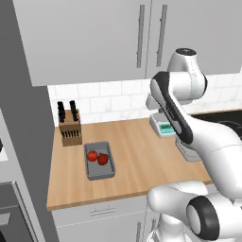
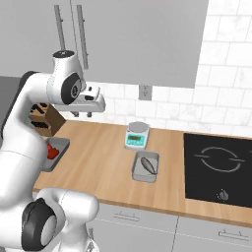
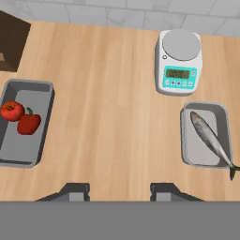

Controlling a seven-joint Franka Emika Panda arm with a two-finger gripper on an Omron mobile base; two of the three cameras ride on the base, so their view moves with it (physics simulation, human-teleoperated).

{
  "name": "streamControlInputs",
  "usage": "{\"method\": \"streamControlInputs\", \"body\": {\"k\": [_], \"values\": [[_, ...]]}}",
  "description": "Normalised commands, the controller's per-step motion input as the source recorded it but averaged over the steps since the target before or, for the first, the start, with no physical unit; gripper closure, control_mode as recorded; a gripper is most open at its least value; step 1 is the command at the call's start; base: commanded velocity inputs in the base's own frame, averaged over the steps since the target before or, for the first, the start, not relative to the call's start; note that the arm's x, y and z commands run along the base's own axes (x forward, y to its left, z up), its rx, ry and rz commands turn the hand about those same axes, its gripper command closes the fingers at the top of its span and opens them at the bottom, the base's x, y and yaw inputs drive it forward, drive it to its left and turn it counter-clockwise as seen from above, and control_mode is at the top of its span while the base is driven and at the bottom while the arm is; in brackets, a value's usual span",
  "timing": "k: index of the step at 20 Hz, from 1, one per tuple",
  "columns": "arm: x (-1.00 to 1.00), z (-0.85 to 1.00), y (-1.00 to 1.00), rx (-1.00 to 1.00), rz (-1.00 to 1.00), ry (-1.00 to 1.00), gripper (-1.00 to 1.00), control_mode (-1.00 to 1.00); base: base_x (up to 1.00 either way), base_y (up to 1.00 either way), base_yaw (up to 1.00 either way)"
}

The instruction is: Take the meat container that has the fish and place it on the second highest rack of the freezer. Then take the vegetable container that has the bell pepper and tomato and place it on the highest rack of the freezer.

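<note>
The meat container (image 3: 194,146) is a shallow grey tray with a silver fish (image 3: 211,139) in it. It sits on the wooden counter in front of a scale, to the right in the hand view, and appears as the meat container (image 2: 138,170) in the right base view. The vegetable container (image 3: 21,145) lies to the left with a tomato and a red bell pepper; it is also the vegetable container (image 1: 97,172). My gripper (image 3: 119,191) hangs high above the bare counter between the two trays, open and holding nothing, seen as the gripper (image 2: 81,114). The freezer and its racks are out of view.
A white kitchen scale (image 3: 179,61) stands behind the fish tray. A knife block (image 1: 70,126) stands by the wall behind the vegetable tray. A black cooktop (image 2: 219,165) lies to the right. Grey wall cabinets (image 1: 94,38) hang above, and a tall grey panel (image 1: 23,118) bounds the counter's left end.
</note>
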Motion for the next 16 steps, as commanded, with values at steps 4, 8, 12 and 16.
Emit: {"method": "streamControlInputs", "body": {"k": [4,8,12,16], "values": [[-0.23,0.0,-0.13,0.02,-0.01,-0.04,-1.0,-1.0,0.0,0.0,0.0],[-0.47,-0.14,0.09,0.01,-0.08,-0.01,-1.0,-1.0,0.0,0.0,0.0],[-0.27,-0.29,0.55,-0.04,-0.08,-0.03,-1.0,-1.0,0.0,0.0,0.0],[-0.01,-0.37,0.52,-0.1,0.19,0.09,-1.0,-1.0,0.0,0.0,0.0]]}}
